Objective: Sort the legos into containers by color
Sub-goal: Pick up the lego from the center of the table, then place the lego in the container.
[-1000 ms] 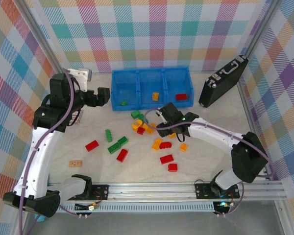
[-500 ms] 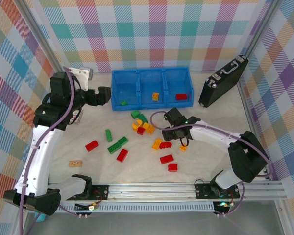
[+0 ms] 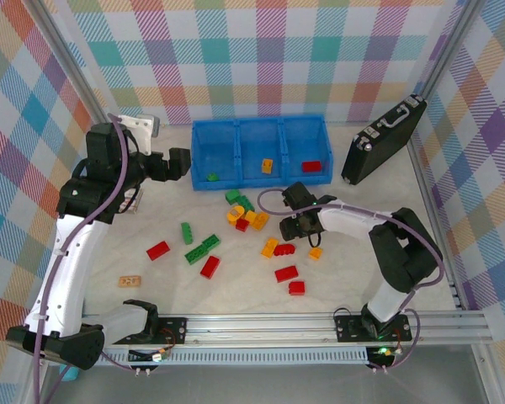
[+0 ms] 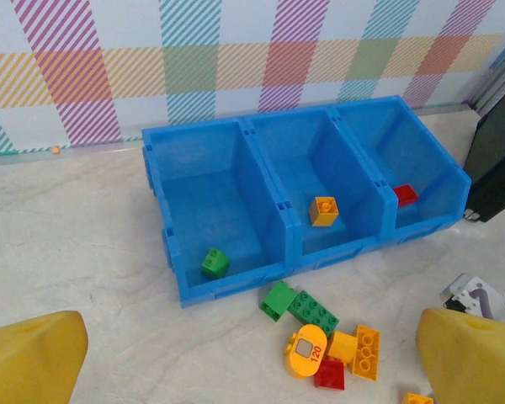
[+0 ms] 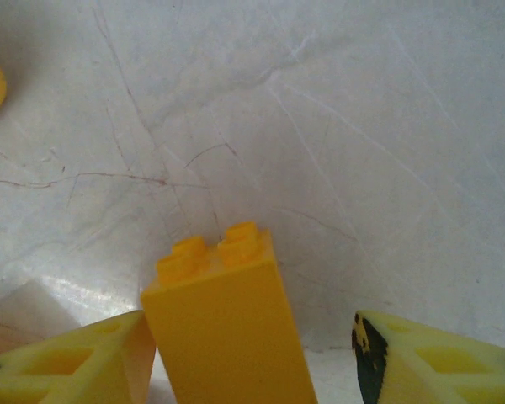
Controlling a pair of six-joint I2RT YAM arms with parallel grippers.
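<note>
One blue tray (image 3: 215, 147), three compartments, one brick each. Loose on the surface (image 3: 236, 290): five green bricks (image 3: 202, 248), six red bricks (image 3: 158, 250), about six orange-yellow bricks (image 3: 270, 247). One black case (image 3: 383, 141), one tan tile (image 3: 130, 281).

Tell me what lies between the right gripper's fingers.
In the right wrist view, an orange-yellow lego sits between the fingers of the right gripper, against one finger, with a bare gap to the other.

The white-and-black left arm (image 3: 71, 244) stands up the frame's left side, its black left gripper (image 3: 178, 165) level at upper left, yellow fingertips (image 4: 29, 358) spread wide. The white right arm (image 3: 353, 220) bends toward centre, its right gripper (image 3: 293, 227) low, yellow pads (image 5: 67, 362) parted.
</note>
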